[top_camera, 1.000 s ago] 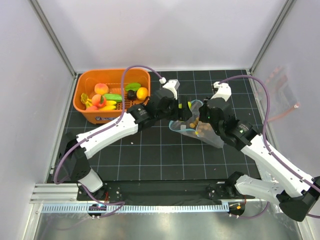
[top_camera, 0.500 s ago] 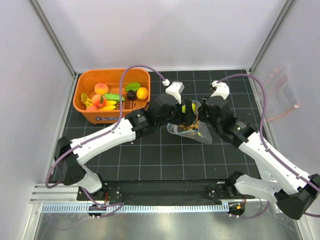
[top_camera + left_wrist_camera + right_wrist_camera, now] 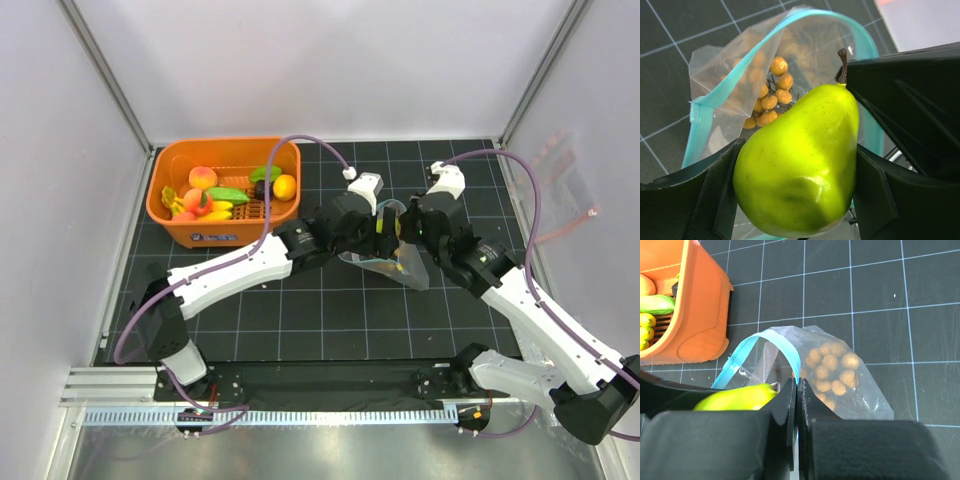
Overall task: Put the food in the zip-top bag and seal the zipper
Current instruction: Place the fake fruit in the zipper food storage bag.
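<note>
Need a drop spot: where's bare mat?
Bare mat between the two forearms, toward the near edge; a smaller patch at the far edge behind the wrists. Crowded: left gripper and right gripper meet at the bag, basket fills far left.

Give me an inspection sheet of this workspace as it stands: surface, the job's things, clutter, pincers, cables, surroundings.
Surface: black gridded mat, lying flat.
Job's things: zip-top bag with its mouth open and a brown ball cluster inside; green pear at the mouth; other food in the orange basket.
Clutter: second clear bag with a red strip, by the right wall.
Pincers: left pincer shut on the pear; right pincer shut on the teal zipper.
Cables: purple cables, one arching over each arm.
Surroundings: white walls with metal frame posts.
</note>
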### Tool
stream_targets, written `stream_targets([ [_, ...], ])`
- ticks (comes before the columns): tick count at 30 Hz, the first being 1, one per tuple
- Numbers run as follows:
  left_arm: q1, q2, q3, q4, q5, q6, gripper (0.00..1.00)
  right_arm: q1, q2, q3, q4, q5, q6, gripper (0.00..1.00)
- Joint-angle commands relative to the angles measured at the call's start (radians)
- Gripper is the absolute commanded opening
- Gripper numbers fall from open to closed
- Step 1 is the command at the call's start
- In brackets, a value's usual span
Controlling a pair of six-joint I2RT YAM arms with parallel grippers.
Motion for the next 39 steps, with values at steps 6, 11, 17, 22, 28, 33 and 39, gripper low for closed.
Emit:
stream_targets([
  [6, 0.013, 0.048, 0.090, 0.009, 0.031, 0.007, 0.18, -0.011, -0.026, 0.007, 0.046, -0.013, 0.013, 0.01],
  [11, 0.013, 0.049, 0.104, -0.014, 0.046, 0.007, 0.67, -0.014, -0.026, 0.008, 0.043, -0.016, 0.013, 0.01],
  [17, 0.013, 0.011, 0.084, -0.026, 0.027, 0.018, 0.96, -0.016, -0.026, 0.007, 0.044, -0.020, 0.013, 0.01],
  [22, 0.013, -0.014, 0.065, -0.029, 0.025, 0.032, 1.00, -0.016, -0.021, 0.008, 0.043, -0.022, 0.014, 0.01],
  [28, 0.027, -0.054, 0.065, -0.048, 0.000, 0.033, 1.00, -0.017, -0.021, 0.007, 0.044, -0.022, 0.013, 0.01],
  [33, 0.091, -0.098, 0.122, -0.135, -0.001, 0.043, 1.00, -0.017, -0.023, 0.005, 0.044, -0.021, 0.011, 0.01],
  [39, 0.278, -0.104, 0.257, -0.328, 0.090, 0.029, 1.00, -0.017, -0.015, 0.007, 0.046, -0.030, 0.002, 0.01],
])
